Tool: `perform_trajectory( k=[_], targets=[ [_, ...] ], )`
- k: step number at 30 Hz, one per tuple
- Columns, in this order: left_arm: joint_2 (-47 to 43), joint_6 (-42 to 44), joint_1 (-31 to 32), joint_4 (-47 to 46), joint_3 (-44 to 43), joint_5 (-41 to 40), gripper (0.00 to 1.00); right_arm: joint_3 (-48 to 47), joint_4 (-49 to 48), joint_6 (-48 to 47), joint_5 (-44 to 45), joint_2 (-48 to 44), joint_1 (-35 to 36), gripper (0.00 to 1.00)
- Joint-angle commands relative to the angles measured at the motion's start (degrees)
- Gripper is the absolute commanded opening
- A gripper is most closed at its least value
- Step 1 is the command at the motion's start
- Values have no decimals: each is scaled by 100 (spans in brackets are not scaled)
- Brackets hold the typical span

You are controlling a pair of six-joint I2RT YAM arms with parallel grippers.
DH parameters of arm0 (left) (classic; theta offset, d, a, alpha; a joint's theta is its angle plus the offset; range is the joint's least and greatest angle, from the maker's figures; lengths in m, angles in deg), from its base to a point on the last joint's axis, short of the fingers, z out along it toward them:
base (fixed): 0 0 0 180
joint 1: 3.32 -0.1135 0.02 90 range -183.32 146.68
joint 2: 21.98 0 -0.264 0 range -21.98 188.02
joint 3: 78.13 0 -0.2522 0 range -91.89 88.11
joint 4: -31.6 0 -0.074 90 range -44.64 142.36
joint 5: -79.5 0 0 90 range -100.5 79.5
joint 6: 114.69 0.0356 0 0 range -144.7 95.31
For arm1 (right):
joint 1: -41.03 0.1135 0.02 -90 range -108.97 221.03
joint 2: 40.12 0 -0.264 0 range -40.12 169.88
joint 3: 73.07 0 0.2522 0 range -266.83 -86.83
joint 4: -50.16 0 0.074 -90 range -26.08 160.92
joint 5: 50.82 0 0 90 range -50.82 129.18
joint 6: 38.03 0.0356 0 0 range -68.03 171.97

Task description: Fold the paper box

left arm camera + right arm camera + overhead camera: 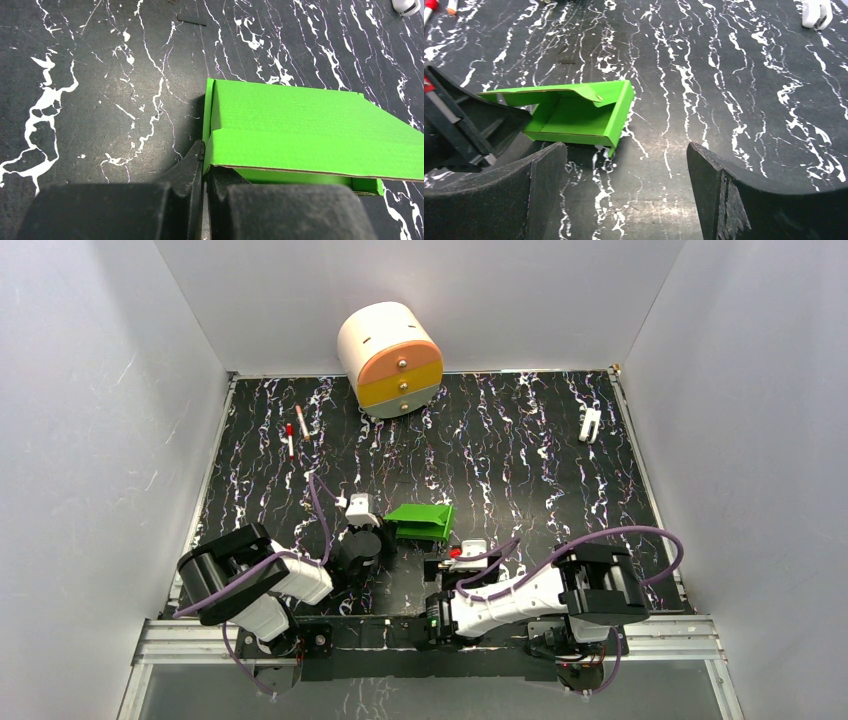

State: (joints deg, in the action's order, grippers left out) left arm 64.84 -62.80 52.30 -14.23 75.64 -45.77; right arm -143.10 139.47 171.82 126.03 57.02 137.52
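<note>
Black fingers of the left gripper (202, 160) are squeezed tight together right at the left corner of the bright green paper box (300, 130), touching it. Can't tell if any card is actually pinched. The box sits half-folded on the marble table (520, 450) with one flap up. Just right of the box, the right gripper (626, 155) has its fingers spread wide, gripping nothing.

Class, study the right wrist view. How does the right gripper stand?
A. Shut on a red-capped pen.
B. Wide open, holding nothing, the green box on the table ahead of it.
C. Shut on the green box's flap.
B: the right gripper has its jaws wide apart with only bare table between them, and the paper box lies beyond the fingertips.
</note>
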Motion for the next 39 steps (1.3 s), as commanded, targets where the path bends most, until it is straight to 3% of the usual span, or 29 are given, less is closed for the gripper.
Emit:
perform_trajectory(
  k=[1, 8, 15, 18, 24, 34, 37, 38, 39],
  targets=[
    [-113, 245, -31, 316, 131, -400, 0, -423, 303, -145, 427, 226, 63, 99],
    [-244, 365, -33, 321, 147, -447, 0, -37, 214, -922, 856, 126, -838, 99],
    [-225, 358, -33, 351, 84, -433, 0, -1736, 221, -2775, 864, -173, -1967, 99],
    [-187, 336, -31, 370, 53, -408, 0, -2287, 221, -2719, 863, -389, -2320, 99],
    [-170, 305, -33, 387, 52, -367, 1, -3109, 217, -1559, 855, -746, -2793, 99],
    [-185, 261, -33, 440, 38, -393, 1, -6515, 292, -2451, 827, 1538, -3646, 99],
    [-195, 276, -33, 463, 9, -381, 1, -7967, 251, -2866, 323, 2398, -4138, 99],
    [-219, 277, -33, 470, 12, -399, 1, -8503, -46, -3351, 0, 2726, -4351, 99],
    [-250, 281, -29, 481, 16, -422, 1, -8808, -1142, -5113, -837, 2929, -4717, 99]
  ],
)
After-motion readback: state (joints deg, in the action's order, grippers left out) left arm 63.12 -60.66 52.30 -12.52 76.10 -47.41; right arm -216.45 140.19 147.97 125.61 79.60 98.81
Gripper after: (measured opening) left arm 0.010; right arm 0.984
